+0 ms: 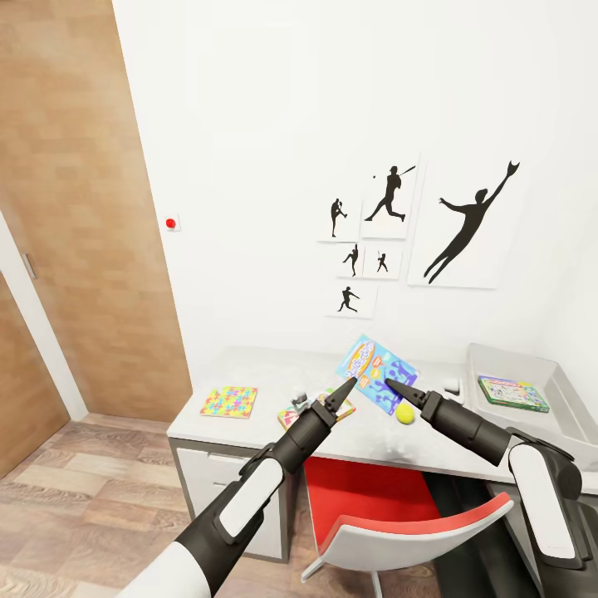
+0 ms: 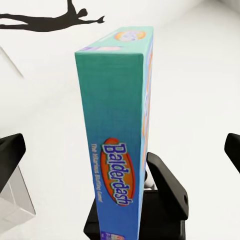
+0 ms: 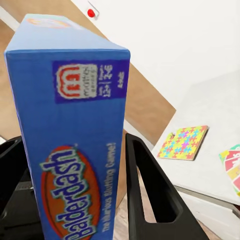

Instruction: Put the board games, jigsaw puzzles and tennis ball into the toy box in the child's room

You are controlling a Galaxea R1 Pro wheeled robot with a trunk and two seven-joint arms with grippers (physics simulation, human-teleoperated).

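Balderdash board game (image 1: 378, 374): held in the air above the table (image 1: 249, 365), tilted, clamped in the right gripper alone. Left gripper (image 1: 341, 393): wide open, not touching the box; in the left wrist view box (image 2: 117, 125) standing edge-on between the fingers (image 2: 167, 185). Right gripper (image 1: 397, 387): closed on the right edge; in the right wrist view box (image 3: 70, 135) pressed against one finger (image 3: 147, 195). Toy box (image 1: 565, 390): grey, open, at the table's right end, already holding one board game (image 1: 512, 392); likely destination of the carried box, off to its right. Tennis ball (image 1: 404, 413): on the table, just below the right gripper. Jigsaw puzzle (image 1: 229, 402): flat on the table's left part. Second puzzle (image 1: 292, 413): partly hidden behind the left arm. Red chair (image 1: 390, 515): tucked under the table.
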